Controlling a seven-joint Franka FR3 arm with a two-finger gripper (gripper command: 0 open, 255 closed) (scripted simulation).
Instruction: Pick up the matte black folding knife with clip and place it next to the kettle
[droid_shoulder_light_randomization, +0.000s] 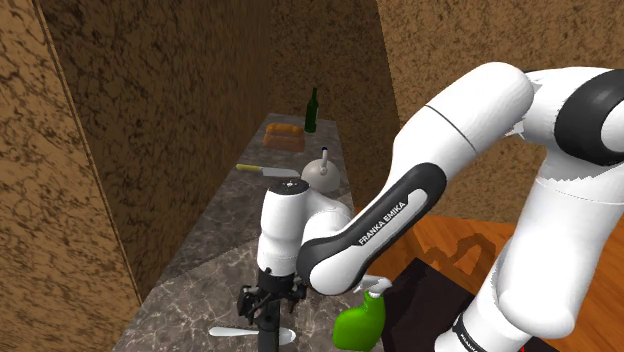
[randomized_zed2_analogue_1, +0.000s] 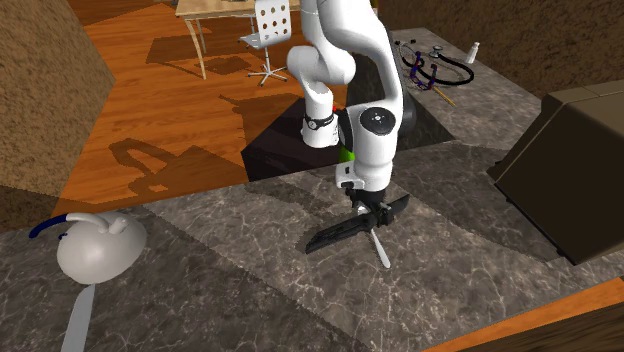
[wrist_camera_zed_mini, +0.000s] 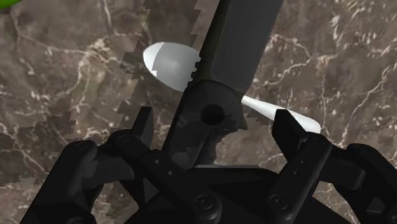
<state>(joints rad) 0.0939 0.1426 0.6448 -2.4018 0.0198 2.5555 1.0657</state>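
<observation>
Okay so the gripper (wrist_camera_zed_mini: 215, 124) is open, with its fingers (wrist_camera_zed_mini: 286, 130) on either side of the black knife (wrist_camera_zed_mini: 235, 51) and counter (randomized_zed2_analogue_1: 230, 270) showing in the gaps. The knife crosses over a white spoon (wrist_camera_zed_mini: 168, 63), well apart from the kettle (randomized_zed2_analogue_1: 98, 248).

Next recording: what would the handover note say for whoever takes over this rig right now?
Pincer: open, one finger on either side of the black folding knife. Gaps show on both sides, so it is not gripped.
Knife: crosses over a white spoon on the marbled counter.
Kettle: pale grey, far along the counter at the second exterior view's lower left.
Done: pincer lined up around the knife.
Left: close, lift, carry, set down beside the kettle.
</observation>
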